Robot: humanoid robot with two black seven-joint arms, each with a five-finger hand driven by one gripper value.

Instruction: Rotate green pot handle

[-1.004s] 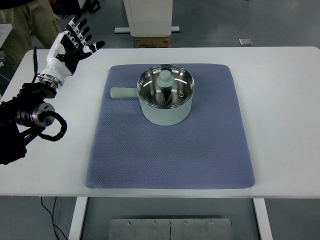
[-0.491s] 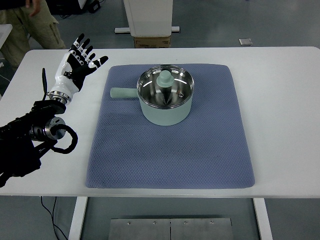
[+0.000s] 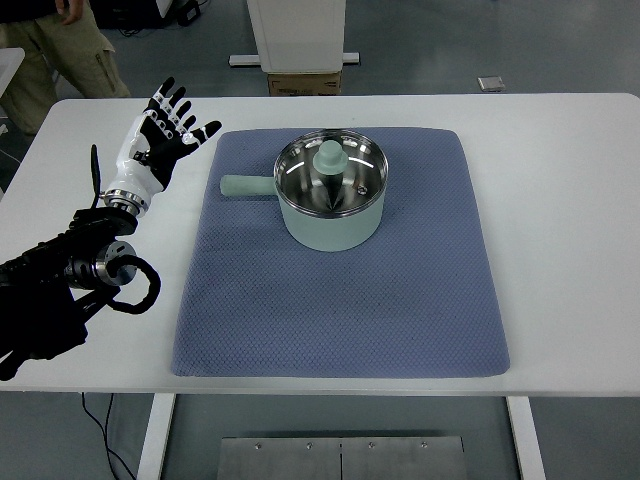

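A blue-grey mat covers the middle of the white desk, reaching almost to its near edge. On the mat's far half stands the green pot with its glass lid on, its handle lying flat and pointing toward the desk's left edge. Near the far left corner, the left hand is raised above the desk beside the mat, fingers spread wide, holding nothing and clear of the handle. A person's legs show beyond the desk's far left corner.
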